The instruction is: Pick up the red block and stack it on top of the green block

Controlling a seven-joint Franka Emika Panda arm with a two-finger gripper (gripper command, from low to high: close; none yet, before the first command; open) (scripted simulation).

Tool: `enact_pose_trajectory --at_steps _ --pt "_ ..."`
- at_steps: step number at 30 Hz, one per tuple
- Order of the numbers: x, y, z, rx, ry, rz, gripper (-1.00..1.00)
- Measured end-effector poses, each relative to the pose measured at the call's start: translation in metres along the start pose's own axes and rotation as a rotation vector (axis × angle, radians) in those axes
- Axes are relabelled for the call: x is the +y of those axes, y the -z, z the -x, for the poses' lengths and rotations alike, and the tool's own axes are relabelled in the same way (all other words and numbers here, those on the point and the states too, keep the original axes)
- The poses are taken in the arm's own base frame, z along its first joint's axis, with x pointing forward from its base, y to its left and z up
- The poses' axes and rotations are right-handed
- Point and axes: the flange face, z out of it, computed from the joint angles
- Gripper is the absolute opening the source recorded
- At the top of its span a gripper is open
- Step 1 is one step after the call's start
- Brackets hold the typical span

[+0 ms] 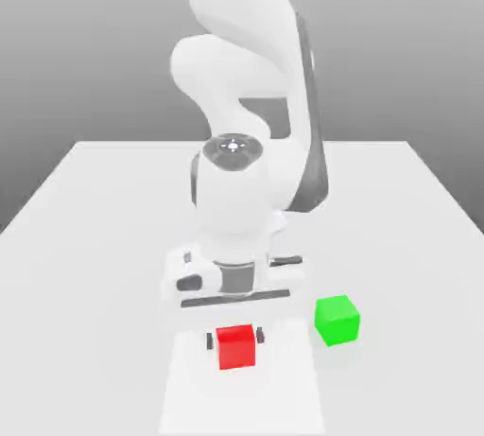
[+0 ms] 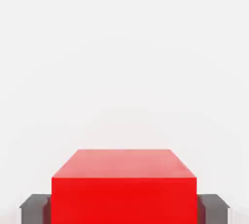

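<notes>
You have the gripper (image 1: 235, 339) open around the small matte bright-red cube (image 1: 236, 346), which sits on the white table (image 1: 95, 235) (lift not begun, I judge), so carrying it onto the matching bright-green cube (image 1: 337, 320) just beside remains.
</notes>
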Motion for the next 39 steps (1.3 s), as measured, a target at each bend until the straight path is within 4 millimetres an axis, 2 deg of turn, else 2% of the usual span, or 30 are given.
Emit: enact_pose_trajectory --at_steps 3,12,18,24,39 --pt "0.000 -0.001 0.000 0.000 0.000 0.000 -1.00" --pt "-0.003 0.044 -0.004 0.007 -0.003 -0.006 -1.00" --pt "0.000 0.064 0.002 -0.001 -0.027 0.004 -1.00" --pt "-0.031 0.072 0.037 0.004 -0.140 0.021 -1.00" --pt "-0.083 0.098 0.126 0.005 -0.512 0.007 -1.00"
